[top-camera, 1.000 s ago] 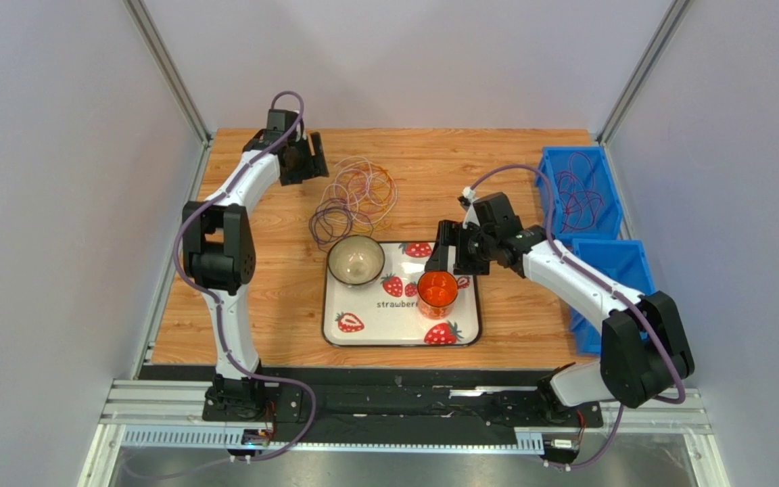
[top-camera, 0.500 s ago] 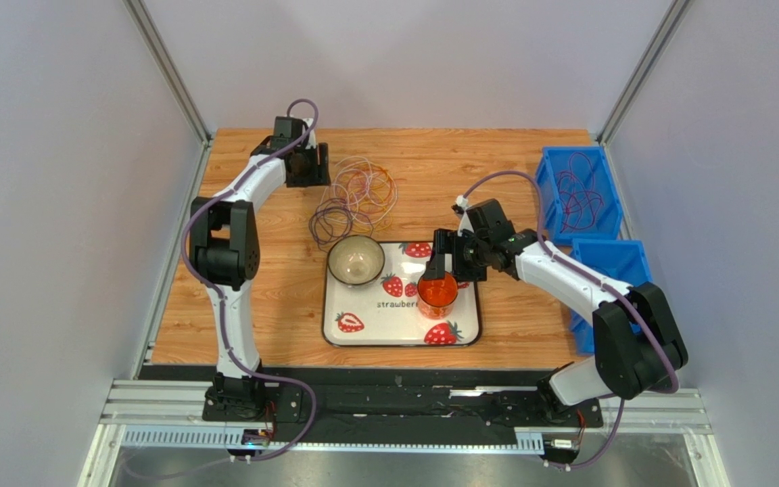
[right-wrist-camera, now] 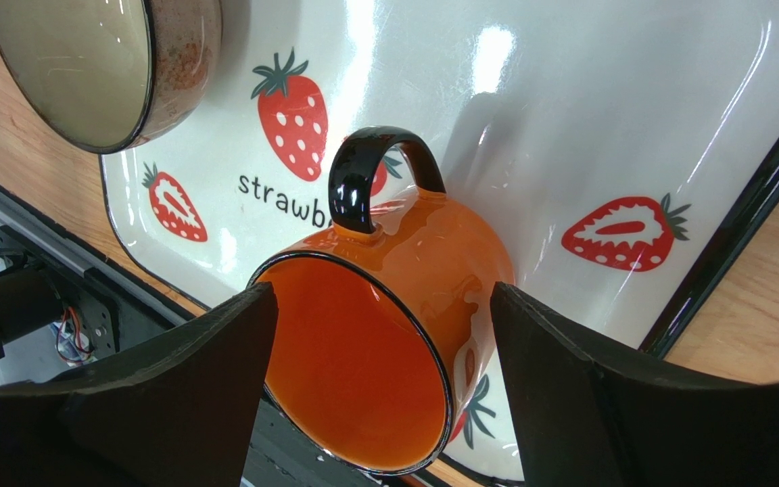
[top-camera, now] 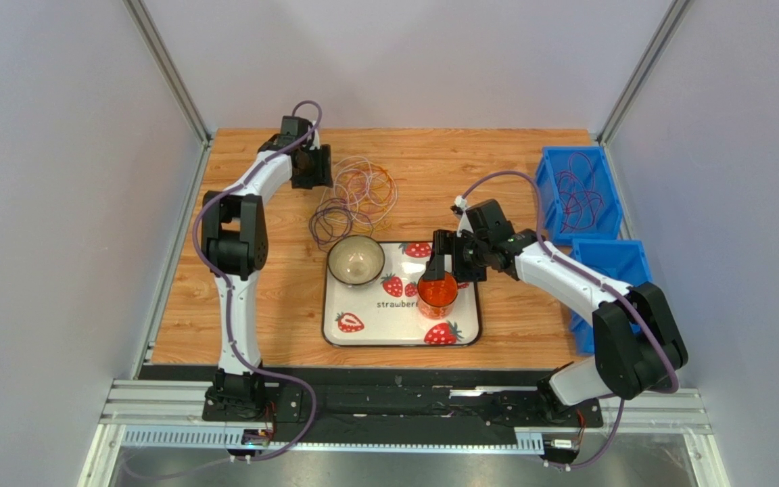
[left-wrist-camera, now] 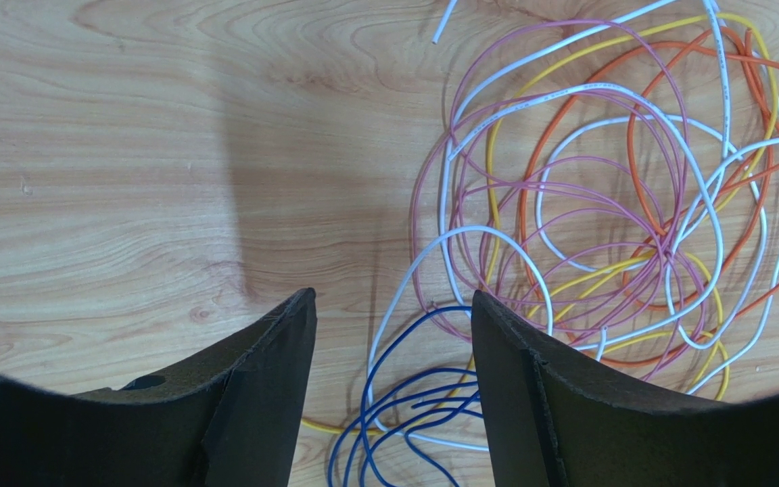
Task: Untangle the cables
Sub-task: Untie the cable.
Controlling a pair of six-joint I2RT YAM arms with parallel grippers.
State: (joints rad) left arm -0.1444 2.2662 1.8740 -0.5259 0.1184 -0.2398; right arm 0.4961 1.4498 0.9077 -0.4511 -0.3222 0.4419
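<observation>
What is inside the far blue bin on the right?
A few thin reddish cable loops lie in the far blue bin. No arm covers it; their count is too small to tell.

Strawberry-print tray (top-camera: 358, 327) on a wooden table (top-camera: 522, 327).
Bowl (top-camera: 355, 261) at its 10 o'clock, orange mug (top-camera: 437, 291) at 3; blue bins (top-camera: 622, 266) at the table's 3 o'clock.

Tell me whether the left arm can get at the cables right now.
Probably yes: the left gripper hangs open at the edge of the cables, some loops lie below and beyond its fingers, and nothing covers them.
</observation>
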